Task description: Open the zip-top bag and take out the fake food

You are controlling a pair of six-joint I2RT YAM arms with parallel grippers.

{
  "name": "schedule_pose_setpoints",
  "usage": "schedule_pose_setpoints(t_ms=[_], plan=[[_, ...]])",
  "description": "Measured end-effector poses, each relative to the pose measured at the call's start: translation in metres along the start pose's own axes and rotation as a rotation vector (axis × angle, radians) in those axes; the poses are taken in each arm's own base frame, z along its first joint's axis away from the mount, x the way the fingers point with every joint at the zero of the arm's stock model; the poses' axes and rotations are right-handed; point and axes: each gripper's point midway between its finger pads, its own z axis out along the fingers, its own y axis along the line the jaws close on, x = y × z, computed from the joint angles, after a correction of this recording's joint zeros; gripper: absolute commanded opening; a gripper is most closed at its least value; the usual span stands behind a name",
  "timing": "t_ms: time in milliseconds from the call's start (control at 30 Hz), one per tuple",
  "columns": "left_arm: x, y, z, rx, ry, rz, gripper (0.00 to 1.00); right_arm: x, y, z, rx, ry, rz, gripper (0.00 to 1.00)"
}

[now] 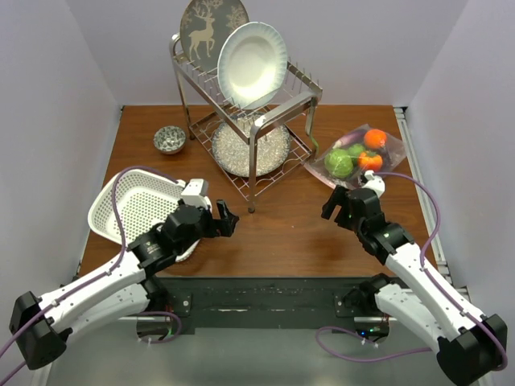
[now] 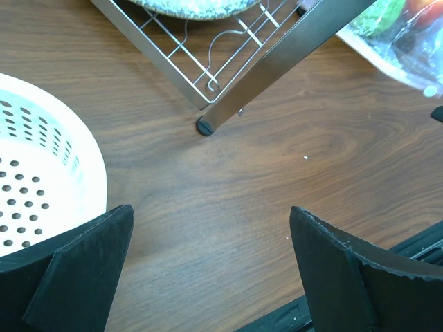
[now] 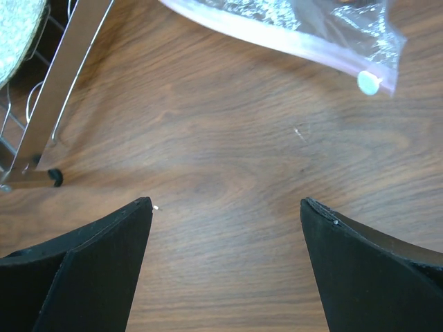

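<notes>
The zip-top bag (image 1: 392,147) lies flat on the wooden table at the right rear, its pinkish zip strip (image 3: 277,38) and white slider (image 3: 369,82) facing my right arm. Fake food shows through the plastic: a green ball (image 1: 339,163), an orange fruit (image 1: 374,138) and a red-orange one (image 1: 370,160). My right gripper (image 1: 334,201) (image 3: 226,202) hovers open just short of the zip edge, with bare wood between its fingers. Open too, my left gripper (image 1: 228,219) (image 2: 211,211) hangs over the table's middle, far from the bag (image 2: 401,28).
A metal dish rack (image 1: 282,108) stands at the rear centre with a white plate (image 1: 252,64), a deer-patterned plate (image 1: 211,28) and a speckled plate (image 1: 251,149) below. Its front foot (image 2: 205,126) is near my left gripper. White perforated basket (image 1: 137,205) at left; small bowl (image 1: 170,139) behind it.
</notes>
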Motion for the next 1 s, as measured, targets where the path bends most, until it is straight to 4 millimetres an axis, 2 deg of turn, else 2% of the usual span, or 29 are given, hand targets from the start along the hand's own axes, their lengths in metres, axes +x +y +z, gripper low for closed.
schedule_pose_setpoints(t_ms=[233,433,633,767,1000], plan=[[-0.008,-0.004,-0.007,0.041,-0.046,-0.017,1.00,-0.004,-0.012,0.001,0.068,-0.022,-0.010,0.91],[0.006,-0.007,-0.001,0.040,0.003,0.007,1.00,-0.019,-0.029,0.001,0.169,-0.073,-0.025,0.89],[0.024,-0.018,0.006,0.060,0.056,0.042,1.00,-0.038,-0.056,0.021,0.306,-0.061,0.010,0.87],[0.030,-0.027,0.011,0.069,0.081,0.058,1.00,-0.041,-0.060,0.034,0.342,-0.042,0.004,0.82],[0.022,-0.041,0.010,0.108,0.059,0.046,0.98,-0.051,-0.084,0.062,0.415,-0.055,0.064,0.63]])
